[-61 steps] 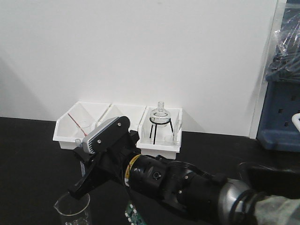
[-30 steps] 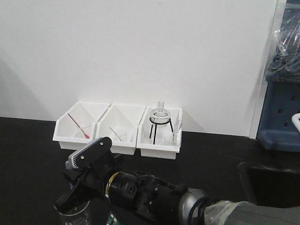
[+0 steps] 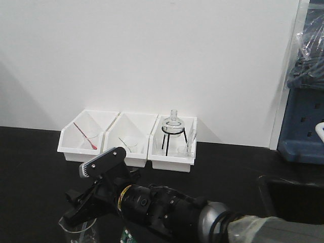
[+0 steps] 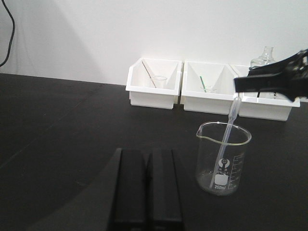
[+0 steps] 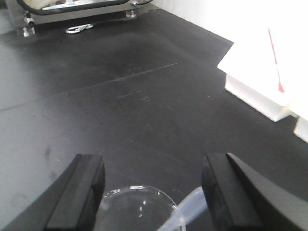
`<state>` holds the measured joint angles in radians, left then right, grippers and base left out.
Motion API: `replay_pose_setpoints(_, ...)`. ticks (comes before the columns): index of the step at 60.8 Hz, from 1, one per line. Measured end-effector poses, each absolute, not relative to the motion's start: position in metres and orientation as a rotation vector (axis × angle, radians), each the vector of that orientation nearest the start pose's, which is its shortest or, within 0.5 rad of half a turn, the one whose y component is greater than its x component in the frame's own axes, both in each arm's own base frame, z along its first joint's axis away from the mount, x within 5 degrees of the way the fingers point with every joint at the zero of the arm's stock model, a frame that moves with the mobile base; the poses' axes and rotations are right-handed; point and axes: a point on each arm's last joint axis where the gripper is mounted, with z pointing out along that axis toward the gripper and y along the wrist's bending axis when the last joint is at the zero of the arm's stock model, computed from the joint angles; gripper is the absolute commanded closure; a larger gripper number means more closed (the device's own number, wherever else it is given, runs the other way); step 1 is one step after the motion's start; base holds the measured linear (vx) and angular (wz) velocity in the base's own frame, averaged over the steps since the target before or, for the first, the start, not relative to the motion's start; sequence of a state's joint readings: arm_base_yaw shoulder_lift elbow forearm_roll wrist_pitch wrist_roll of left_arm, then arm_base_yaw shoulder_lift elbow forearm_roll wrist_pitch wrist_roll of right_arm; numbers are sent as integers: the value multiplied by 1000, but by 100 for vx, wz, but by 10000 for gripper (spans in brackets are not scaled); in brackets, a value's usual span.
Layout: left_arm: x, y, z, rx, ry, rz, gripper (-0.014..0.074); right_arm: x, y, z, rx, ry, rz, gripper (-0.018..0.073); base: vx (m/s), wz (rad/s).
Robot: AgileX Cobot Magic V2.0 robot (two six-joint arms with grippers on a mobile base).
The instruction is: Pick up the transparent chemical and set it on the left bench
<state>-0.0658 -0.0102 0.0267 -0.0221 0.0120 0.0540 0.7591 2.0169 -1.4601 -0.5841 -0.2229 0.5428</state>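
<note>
The transparent chemical, a thin clear pipette [image 4: 226, 139], leans in a 250 ml glass beaker [image 4: 224, 161] on the black left bench [image 3: 30, 162]. My right gripper [image 5: 151, 185] hovers open just over the beaker's rim [image 5: 134, 207]. The pipette's bulb [image 5: 187, 214] lies between the jaws, close beside the right finger [image 5: 224, 192], and nothing is gripped. In the front view that gripper [image 3: 76, 207] sits above the beaker [image 3: 78, 230]. My left gripper [image 4: 147, 154] is shut and empty, low over the bench left of the beaker.
Three white bins [image 3: 126, 142] line the white wall. One holds a red-tipped stick [image 3: 83, 134], one a small beaker, one a glass flask on a black stand [image 3: 173, 126]. A recessed sink [image 3: 291, 197] lies at the right, with blue crates [image 3: 304, 126] behind.
My right arm swung left and dropped toward the beaker, then eased slightly back up and right. The beaker has stayed put, but the pipette has moved down into it.
</note>
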Motion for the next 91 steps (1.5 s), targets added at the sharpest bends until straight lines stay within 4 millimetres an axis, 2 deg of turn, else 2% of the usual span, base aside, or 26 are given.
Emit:
replay_pose_setpoints(3, 57, -4, 204, 74, 1510, -27, 600, 332, 329, 255, -807, 1710, 604, 78, 0, 0)
replay_pose_setpoints(8, 57, -4, 204, 74, 1510, -27, 600, 312, 305, 285, -809, 1680, 575, 92, 0, 0)
replay_pose_setpoints(9, 57, -4, 204, 74, 1510, -27, 600, 306, 299, 296, -804, 1661, 573, 95, 0, 0)
replay_pose_setpoints(13, 57, -4, 204, 74, 1510, -27, 600, 284, 272, 318, -798, 1636, 550, 98, 0, 0)
replay_pose_setpoints(18, 57, -4, 204, 74, 1510, -27, 600, 256, 237, 331, -783, 1638, 514, 98, 0, 0)
replay_pose_setpoints(25, 57, -4, 204, 74, 1510, -27, 600, 216, 192, 334, -787, 1665, 426, 98, 0, 0)
replay_pose_setpoints(36, 57, -4, 204, 74, 1510, -27, 600, 162, 137, 331, -761, 1664, 345, 98, 0, 0)
replay_pose_setpoints(51, 57, -4, 204, 74, 1510, -27, 600, 90, 69, 335, -620, 1486, 384, 108, 0, 0)
replay_pose_setpoints(56, 57, -4, 204, 74, 1510, -27, 600, 58, 38, 341, -533, 1353, 400, 183, 0, 0)
replay_pose_setpoints(63, 57, -4, 204, 74, 1510, -27, 600, 20, 0, 339, -431, 1181, 385, 391, 0, 0)
replay_pose_setpoints(68, 57, -4, 204, 74, 1510, -27, 600, 17, -8, 328, -403, 1211, 340, 541, 0, 0)
replay_pose_setpoints(70, 57, -4, 204, 74, 1510, -27, 600, 20, -7, 324, -390, 1254, 337, 574, -1, 1)
replay_pose_setpoints(78, 57, -4, 204, 74, 1510, -27, 600, 31, 2, 299, -307, 1445, 387, 569, 0, 1)
replay_pose_setpoints(83, 57, -4, 204, 74, 1510, -27, 600, 38, 7, 268, -248, 1549, 369, 568, 0, 0)
replay_pose_setpoints(91, 57, -4, 204, 74, 1510, -27, 600, 50, 13, 219, -143, 1616, 339, 566, 0, 0)
